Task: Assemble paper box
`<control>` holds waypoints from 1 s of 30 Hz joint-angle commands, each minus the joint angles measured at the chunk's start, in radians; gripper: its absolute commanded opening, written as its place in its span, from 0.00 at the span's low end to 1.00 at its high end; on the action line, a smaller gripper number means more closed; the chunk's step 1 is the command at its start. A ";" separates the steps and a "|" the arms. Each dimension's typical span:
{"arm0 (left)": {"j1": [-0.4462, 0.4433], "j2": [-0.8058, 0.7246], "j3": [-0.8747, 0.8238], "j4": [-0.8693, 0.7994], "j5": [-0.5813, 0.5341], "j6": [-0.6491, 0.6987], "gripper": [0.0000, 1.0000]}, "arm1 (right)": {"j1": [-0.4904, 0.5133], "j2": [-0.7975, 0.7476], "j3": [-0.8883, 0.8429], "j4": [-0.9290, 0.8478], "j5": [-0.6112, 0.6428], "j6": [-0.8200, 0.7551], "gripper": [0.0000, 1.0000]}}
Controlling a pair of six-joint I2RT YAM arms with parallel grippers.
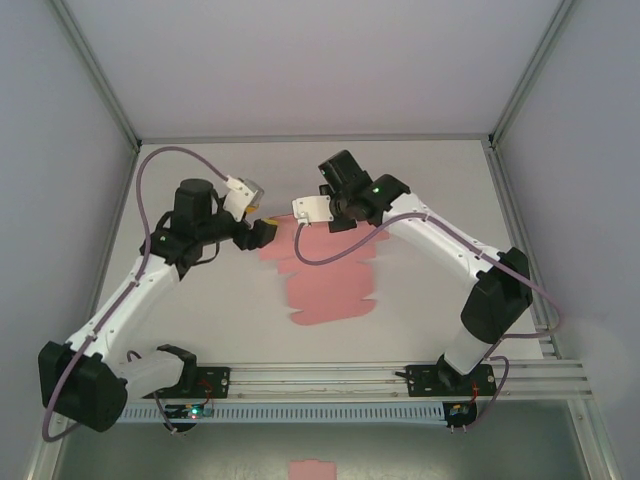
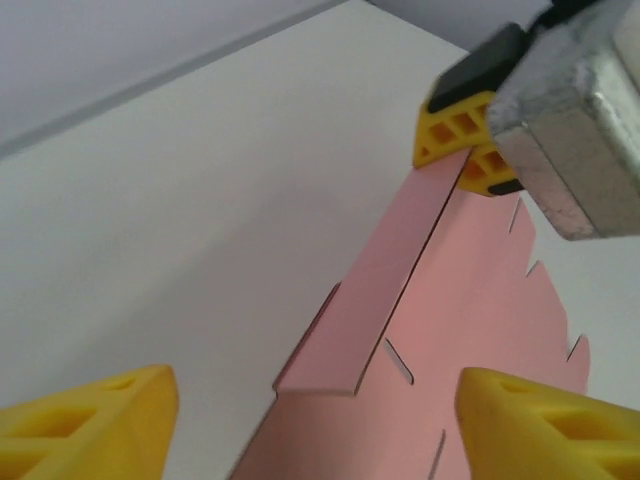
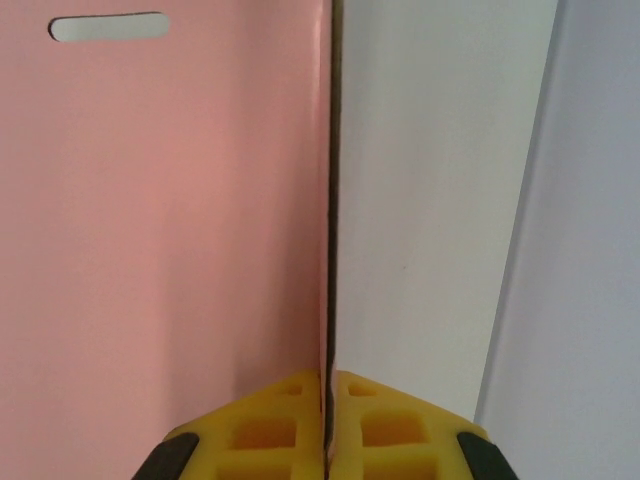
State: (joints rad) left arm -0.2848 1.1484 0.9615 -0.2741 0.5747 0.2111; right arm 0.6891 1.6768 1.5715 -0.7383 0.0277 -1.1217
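The left claw (image 1: 262,232) hangs wide open, its yellow fingers (image 2: 90,420) spread on either side of the near end of a raised flap. Just ahead of and below this claw, the paper box (image 1: 330,275) lies as a flat, many-flapped pink sheet on the white desk (image 1: 430,180), with one long narrow flap folded up from its edge. At the flap's far end, the right claw (image 3: 327,425) is pinched tight on the thin card, the sheet lying to its left.
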 commanded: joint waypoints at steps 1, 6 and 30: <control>-0.021 0.040 0.063 -0.062 0.103 0.152 0.68 | -0.010 0.024 0.059 -0.114 -0.073 0.007 0.00; -0.044 0.089 0.121 -0.095 0.125 0.220 0.65 | -0.014 0.042 0.112 -0.155 -0.090 0.014 0.00; -0.125 0.163 0.199 -0.123 -0.026 0.251 0.27 | -0.023 0.051 0.183 -0.198 -0.133 0.092 0.00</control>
State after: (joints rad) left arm -0.3904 1.2903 1.1221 -0.3866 0.5232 0.4423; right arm 0.6636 1.7313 1.7199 -0.9241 -0.0700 -1.0641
